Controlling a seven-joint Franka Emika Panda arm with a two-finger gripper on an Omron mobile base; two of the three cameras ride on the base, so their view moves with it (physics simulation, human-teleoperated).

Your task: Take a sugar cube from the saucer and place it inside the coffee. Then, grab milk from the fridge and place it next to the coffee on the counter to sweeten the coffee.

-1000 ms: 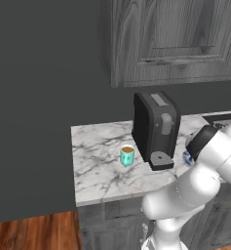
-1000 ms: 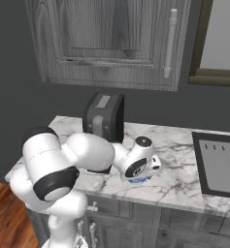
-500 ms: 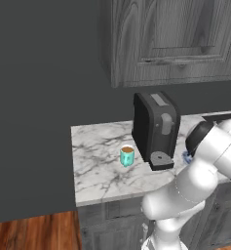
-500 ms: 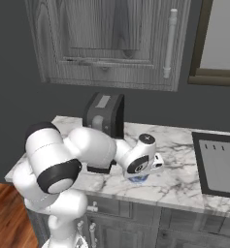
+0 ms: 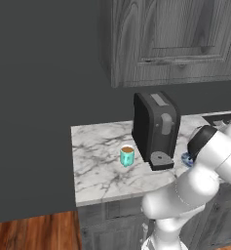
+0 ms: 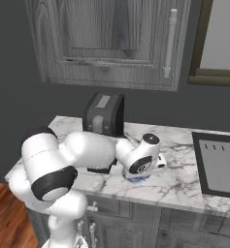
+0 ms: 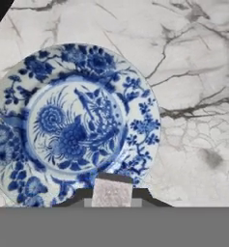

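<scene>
**Inspector:** Report the gripper first.

**Operator:** In my hand view the gripper (image 7: 112, 198) sits at the bottom edge with both dark fingertips (image 7: 77, 197) pressed against a pale, rough-textured cube (image 7: 111, 192). I read the jaws as clamped on that cube. The cube is right between the tips, over the near rim of the saucer (image 7: 135, 91).

**Inspector:** And the saucer itself?

**Operator:** Blue and white floral pattern, lying flat on the counter (image 7: 198, 72). I see nothing else on its face. From the right base view the hand (image 6: 153, 162) hangs low above the saucer (image 6: 136, 179), which peeks out beneath it near the counter's front edge.

**Inspector:** Farther out?

**Operator:** The coffee machine (image 5: 156, 128) stands behind the saucer, toward the wall. In the left base view the coffee (image 5: 127, 155) sits upright on the marble just to the left of the machine, brown liquid visible inside. It is well apart from the gripper, with the machine's base between them. A sink with a dark rim (image 6: 218, 162) lies on the far right of the counter. Wood-grain cabinets (image 6: 111, 43) hang above.
</scene>
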